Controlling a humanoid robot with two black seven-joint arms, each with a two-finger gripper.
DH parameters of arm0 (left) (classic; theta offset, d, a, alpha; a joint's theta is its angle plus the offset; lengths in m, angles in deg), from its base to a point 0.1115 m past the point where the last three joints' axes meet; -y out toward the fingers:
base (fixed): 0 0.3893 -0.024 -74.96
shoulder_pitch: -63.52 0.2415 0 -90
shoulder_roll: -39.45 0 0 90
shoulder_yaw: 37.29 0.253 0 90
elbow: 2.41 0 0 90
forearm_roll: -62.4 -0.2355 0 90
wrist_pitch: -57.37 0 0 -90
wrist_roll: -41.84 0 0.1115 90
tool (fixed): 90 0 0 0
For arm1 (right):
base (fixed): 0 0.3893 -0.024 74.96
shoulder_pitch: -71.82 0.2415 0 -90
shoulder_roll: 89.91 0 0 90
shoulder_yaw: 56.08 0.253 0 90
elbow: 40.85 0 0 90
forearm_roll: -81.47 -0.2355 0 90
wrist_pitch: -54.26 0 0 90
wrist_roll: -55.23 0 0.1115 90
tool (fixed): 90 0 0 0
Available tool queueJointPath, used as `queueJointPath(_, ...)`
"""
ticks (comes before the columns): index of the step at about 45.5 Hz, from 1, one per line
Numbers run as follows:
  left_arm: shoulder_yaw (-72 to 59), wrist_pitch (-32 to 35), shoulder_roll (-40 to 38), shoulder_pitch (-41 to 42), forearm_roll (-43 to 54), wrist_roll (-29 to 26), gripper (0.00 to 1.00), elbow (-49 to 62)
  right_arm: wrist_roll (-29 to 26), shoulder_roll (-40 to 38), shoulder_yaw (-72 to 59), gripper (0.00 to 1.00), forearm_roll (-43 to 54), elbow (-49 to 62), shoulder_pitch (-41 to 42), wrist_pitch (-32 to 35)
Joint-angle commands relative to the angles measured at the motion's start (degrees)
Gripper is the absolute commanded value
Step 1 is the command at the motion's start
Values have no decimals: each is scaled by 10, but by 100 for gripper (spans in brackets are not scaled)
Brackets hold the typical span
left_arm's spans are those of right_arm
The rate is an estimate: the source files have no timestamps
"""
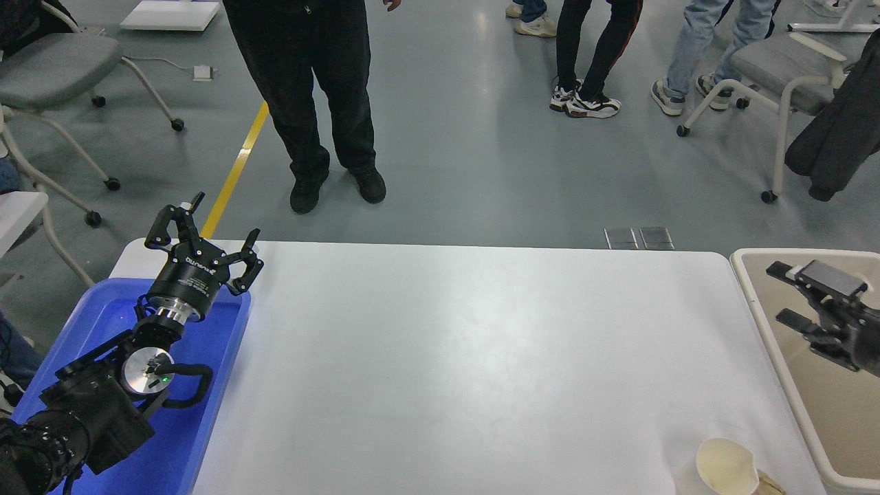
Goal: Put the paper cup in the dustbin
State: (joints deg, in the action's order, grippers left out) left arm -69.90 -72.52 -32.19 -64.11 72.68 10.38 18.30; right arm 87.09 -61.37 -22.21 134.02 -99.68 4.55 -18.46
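Sitting at the tabletop's point(447, 357) lower right, the paper cup point(726, 467) lies well below the right gripper's point(790, 295) spread, empty fingers point(794, 320) over the dustbin point(770, 330).

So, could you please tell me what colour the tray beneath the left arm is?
Bright blue; the tray shows best in the head view, at the table's left edge.

Black arms point(89, 405) (silver wrist rings)

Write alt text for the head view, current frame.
A paper cup stands at the white table's near right corner, untouched. The open right gripper hangs over the beige dustbin; the open left gripper is parked above a blue tray.
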Motion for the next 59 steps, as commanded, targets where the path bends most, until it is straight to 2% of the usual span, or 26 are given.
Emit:
queueJointPath(1,-1,0,1,0,0,0,100,0,64,-78,-88,100,92,-44,-11,-55)
queueJointPath(5,-1,0,1,0,0,0,100,0,85,-88,-144,100,141,-75,-18,-119)
queueJointPath(14,-1,-2,1,0,0,0,100,0,86,-86,-272,100,244,-124,-23,-300)
queueJointPath(19,-1,-2,1,0,0,0,100,0,86,-82,-307,100,270,-127,-23,-355)
queueJointPath(29,-1,-2,1,0,0,0,100,0,86,-69,-311,100,284,-126,-27,-391)
queueJointPath(40,0,-2,1,0,0,0,100,0,84,-16,-311,100,294,-104,-30,-435)
queueJointPath(59,0,-2,1,0,0,0,100,-1,84,22,-311,99,294,-63,-23,-443)
